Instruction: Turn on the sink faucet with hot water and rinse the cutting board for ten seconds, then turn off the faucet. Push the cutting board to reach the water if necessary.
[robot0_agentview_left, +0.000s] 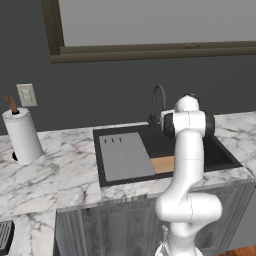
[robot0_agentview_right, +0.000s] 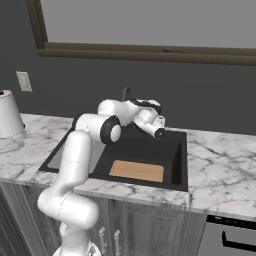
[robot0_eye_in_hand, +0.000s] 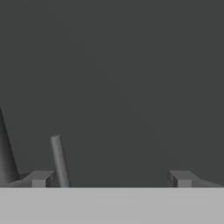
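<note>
The sink faucet (robot0_agentview_left: 158, 101) is a slim dark gooseneck at the back rim of the black sink (robot0_agentview_left: 220, 155). The cutting board (robot0_agentview_right: 137, 171), a thin tan rectangle, lies flat on the basin floor near the front wall; it also peeks out beside my arm (robot0_agentview_left: 162, 163). My hand (robot0_agentview_right: 149, 119) hovers over the back of the basin, just right of the faucet (robot0_agentview_right: 125, 93). In the hand view my gripper (robot0_eye_in_hand: 111, 179) is open and holds nothing. A thin grey rod (robot0_eye_in_hand: 59, 159) stands just inside the left fingertip (robot0_eye_in_hand: 40, 178). No water is in view under the spout.
A grey flat panel with three slots (robot0_agentview_left: 125, 156) covers the sink's left part. A paper towel roll (robot0_agentview_left: 22, 135) stands on the marble counter (robot0_agentview_left: 55, 170) at the far left, below a wall outlet (robot0_agentview_left: 26, 95). The dark wall rises directly behind the faucet.
</note>
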